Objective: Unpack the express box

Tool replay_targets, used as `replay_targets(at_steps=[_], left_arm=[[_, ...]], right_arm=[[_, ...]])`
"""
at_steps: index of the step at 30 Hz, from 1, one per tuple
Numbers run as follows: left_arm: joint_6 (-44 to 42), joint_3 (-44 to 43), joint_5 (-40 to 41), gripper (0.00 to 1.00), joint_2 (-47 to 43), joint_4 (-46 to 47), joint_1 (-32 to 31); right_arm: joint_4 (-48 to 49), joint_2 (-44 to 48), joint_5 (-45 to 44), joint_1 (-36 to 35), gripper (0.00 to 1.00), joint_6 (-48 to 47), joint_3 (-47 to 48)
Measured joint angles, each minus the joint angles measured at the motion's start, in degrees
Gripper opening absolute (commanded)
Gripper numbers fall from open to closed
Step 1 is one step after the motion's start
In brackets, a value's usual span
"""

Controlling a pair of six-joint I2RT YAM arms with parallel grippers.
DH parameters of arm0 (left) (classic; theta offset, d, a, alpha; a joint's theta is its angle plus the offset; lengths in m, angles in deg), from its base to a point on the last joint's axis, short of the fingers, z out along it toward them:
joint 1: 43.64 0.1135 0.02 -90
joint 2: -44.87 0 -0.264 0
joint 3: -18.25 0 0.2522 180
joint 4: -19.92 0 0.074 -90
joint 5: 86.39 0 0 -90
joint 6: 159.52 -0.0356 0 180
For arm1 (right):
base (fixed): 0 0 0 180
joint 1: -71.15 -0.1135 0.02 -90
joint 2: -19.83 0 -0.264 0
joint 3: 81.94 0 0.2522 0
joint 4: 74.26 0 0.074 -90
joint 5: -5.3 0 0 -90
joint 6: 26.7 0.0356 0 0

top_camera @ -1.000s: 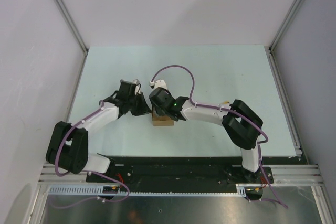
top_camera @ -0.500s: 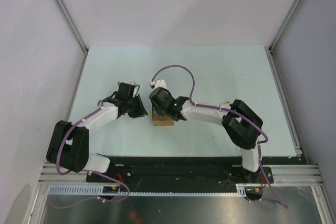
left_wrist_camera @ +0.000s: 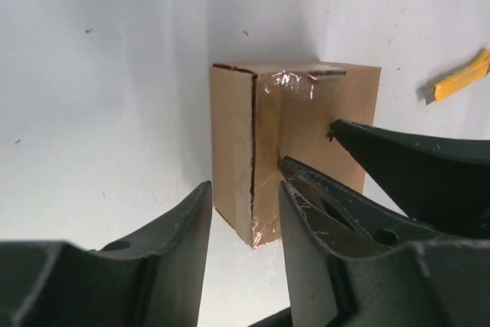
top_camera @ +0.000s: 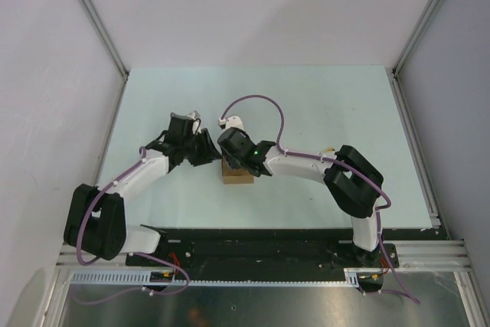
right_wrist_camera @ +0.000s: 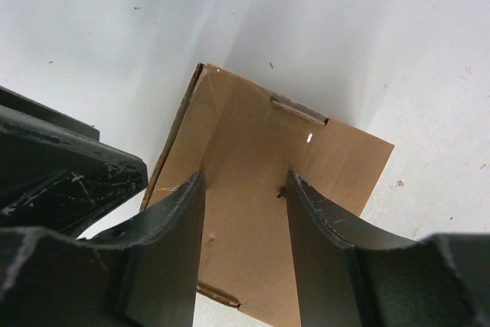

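- Mid-tabletop [top_camera: 321, 97], my left jaws are straddling, spread, the taped corner of the express box [left_wrist_camera: 295, 143]; my right jaws are resting spread against another face.
- Crowding this closely, I am risking a collision, or tipping the box.

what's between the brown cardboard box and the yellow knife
Only bare table separates the brown cardboard box from the yellow utility knife, seen in the left wrist view.

A pale green table [top_camera: 321, 97] fills the middle of the overhead view, with white walls [top_camera: 253, 5] closing it in from nine round to three o'clock. In the left wrist view, a yellow utility knife [left_wrist_camera: 459, 80] lies tilted at two o'clock, cut off by the frame's edge.
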Motion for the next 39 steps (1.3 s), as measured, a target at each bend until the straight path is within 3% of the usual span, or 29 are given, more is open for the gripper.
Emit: replay_targets(at_steps=[25,39], left_arm=[[-0.5,-0.4,-1.0,0.31,5.7,2.3,0.0],[-1.1,-1.2,-0.8,0.31,7.3,2.1,-0.6]], right_arm=[[0.2,-0.1,0.2,0.1,0.45,0.2,0.0],[0.1,-0.4,0.3,0.4,0.43,1.2,0.0]])
